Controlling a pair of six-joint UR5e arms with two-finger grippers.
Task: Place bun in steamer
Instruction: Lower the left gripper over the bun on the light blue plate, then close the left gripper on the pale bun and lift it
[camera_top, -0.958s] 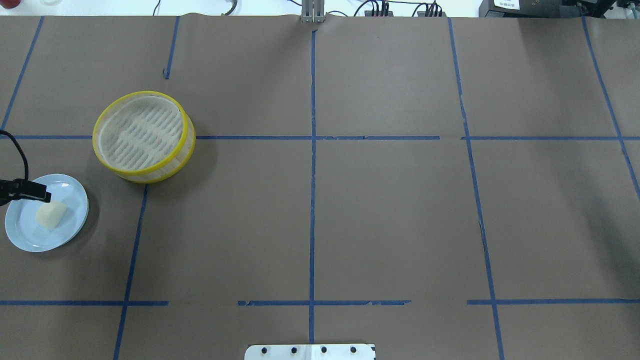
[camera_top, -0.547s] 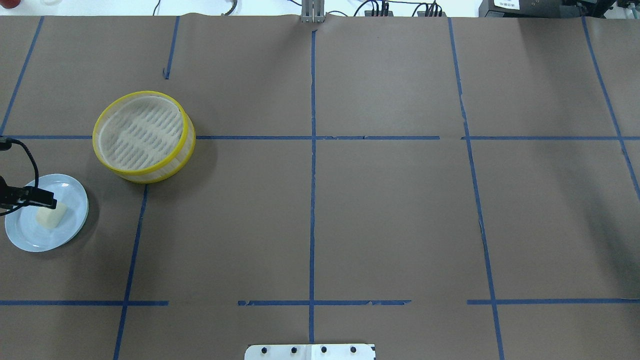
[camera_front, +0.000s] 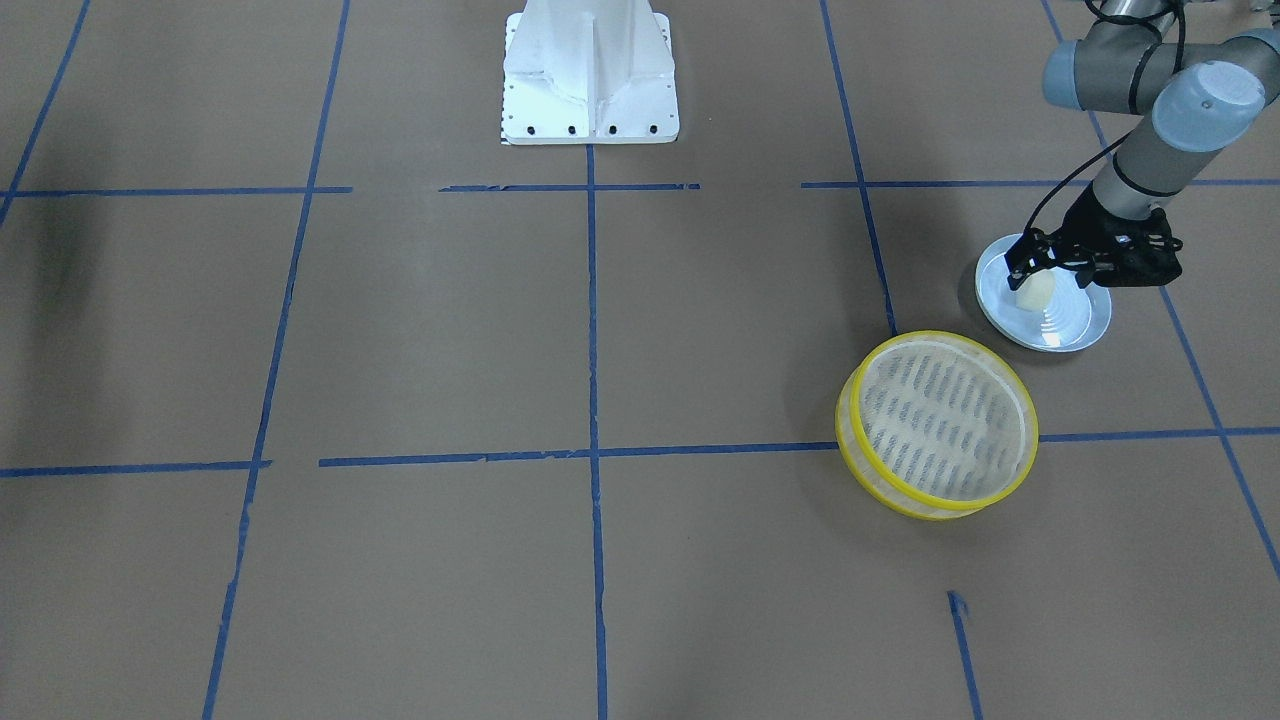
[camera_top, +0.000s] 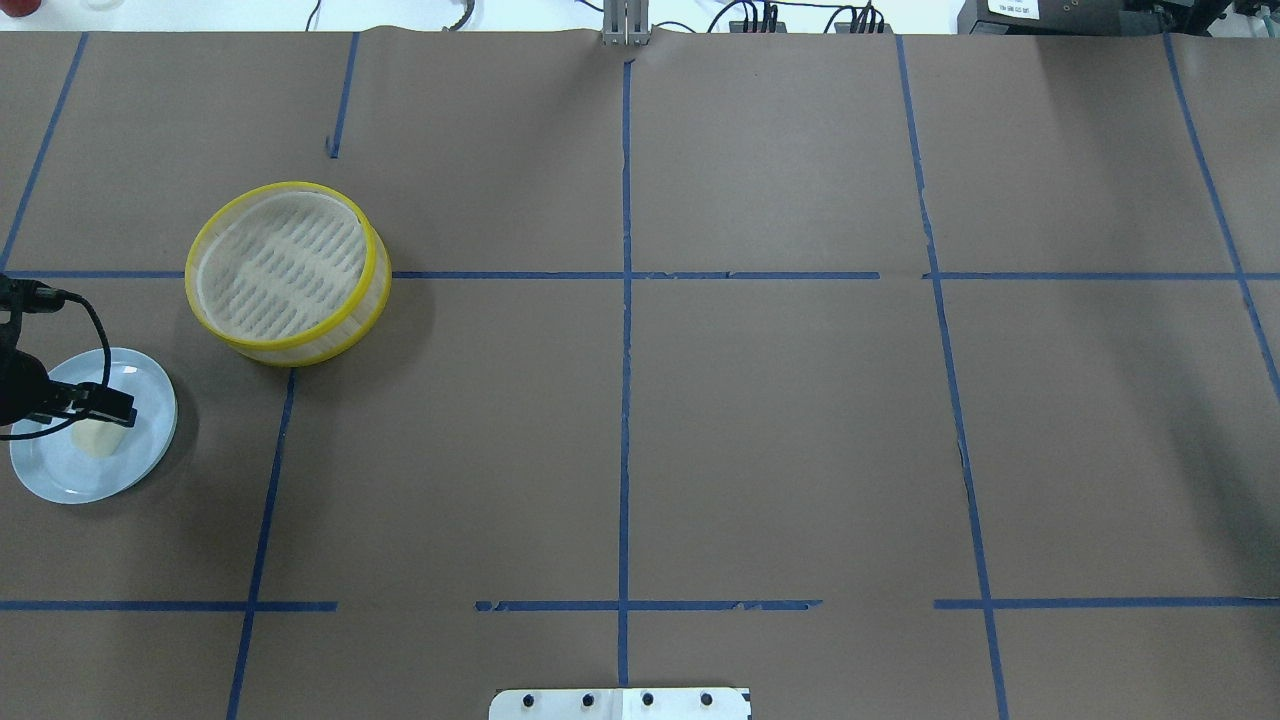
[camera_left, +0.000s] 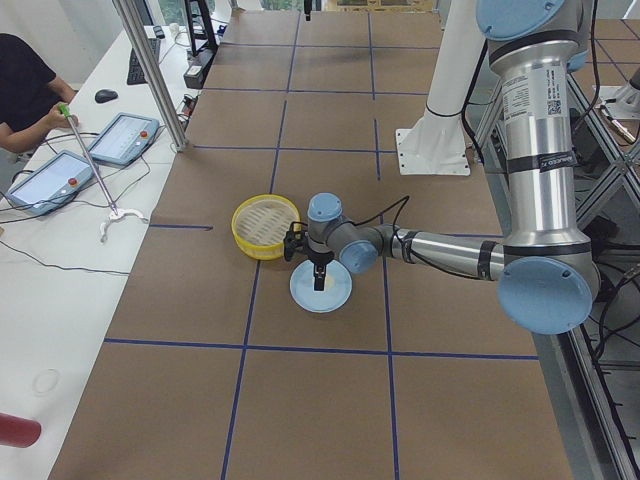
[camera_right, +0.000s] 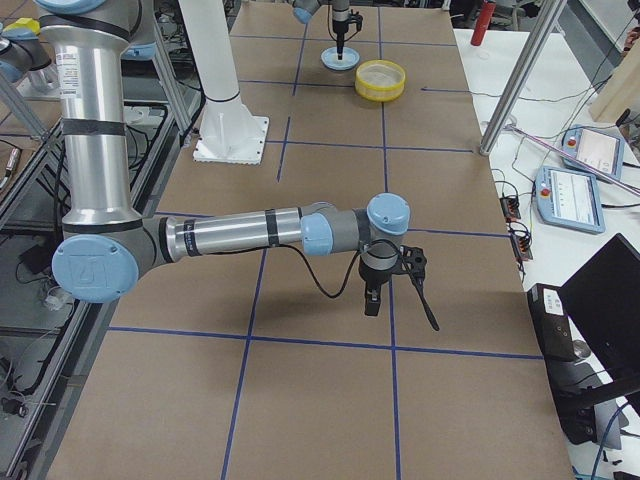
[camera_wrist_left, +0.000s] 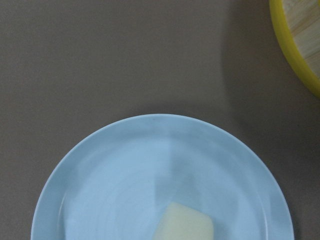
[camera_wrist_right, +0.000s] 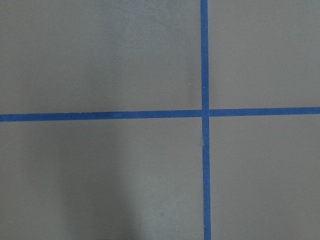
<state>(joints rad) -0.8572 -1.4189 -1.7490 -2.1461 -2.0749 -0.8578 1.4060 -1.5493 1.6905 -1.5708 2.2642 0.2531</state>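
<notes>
Bun (camera_front: 1036, 291) is sitting on the pale blue plate (camera_front: 1088, 330), a bit off-centre, and it's the only thing on there. The steamer (camera_top: 378, 296) is just beside the plate, not touching it, upright on the brown surface (camera_top: 800, 400), with its whole slotted floor in plain view.

The left tool (camera_front: 1045, 276) is right down over the plate with its two fingers spread, one on each side of the bun, not squeezing it as far as I can see. The left wrist camera catches only the bun's top corner at the bottom of its picture, plus a slice of yellow rim.

Compared with half a second back, that tool has come down lower over the plate and now covers the bun's far edge from overhead. Bun, plate and steamer haven't budged.

The right tool (camera_right: 374, 298) hangs over bare surface well away from all this. Can't tell if it's open or closed.

Count: one bun, one plate, one steamer, two arms.
</notes>
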